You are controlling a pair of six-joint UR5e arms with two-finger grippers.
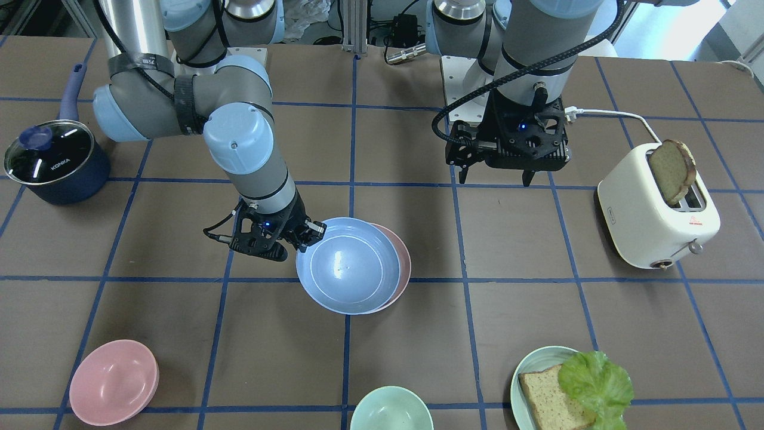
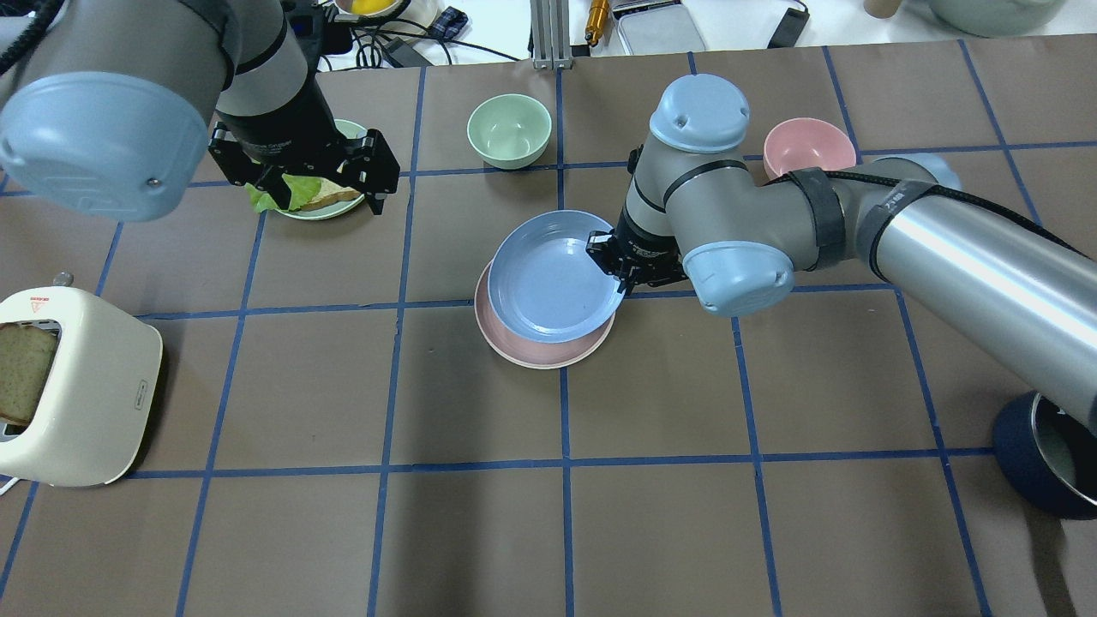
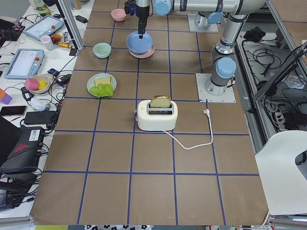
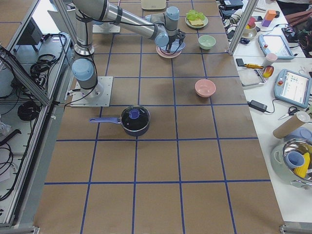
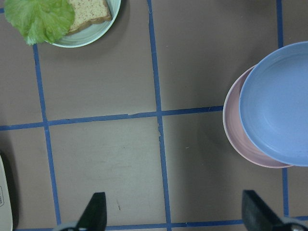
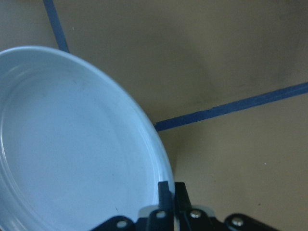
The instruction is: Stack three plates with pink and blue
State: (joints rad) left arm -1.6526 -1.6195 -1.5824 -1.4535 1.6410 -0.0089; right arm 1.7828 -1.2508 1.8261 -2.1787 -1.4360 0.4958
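The light blue plate (image 1: 349, 266) is pinched at its rim by my right gripper (image 1: 310, 230), which is shut on it. It hangs slightly tilted just over the pastel pink plate (image 1: 404, 254), shifted a little off its centre. The pink plate lies on the table and also shows in the overhead view (image 2: 531, 351) under the blue plate (image 2: 557, 274). In the right wrist view the fingers (image 6: 166, 190) clamp the blue rim (image 6: 72, 144). My left gripper (image 1: 495, 178) is open and empty, high above the table. The cream-white plate is out of view.
A pale green plate (image 1: 531, 370) holds bread and lettuce. A white toaster (image 1: 656, 209) with a bread slice stands on the robot's left. A pink bowl (image 1: 113, 382), a green bowl (image 1: 391, 409) and a lidded blue pot (image 1: 54, 161) stand around.
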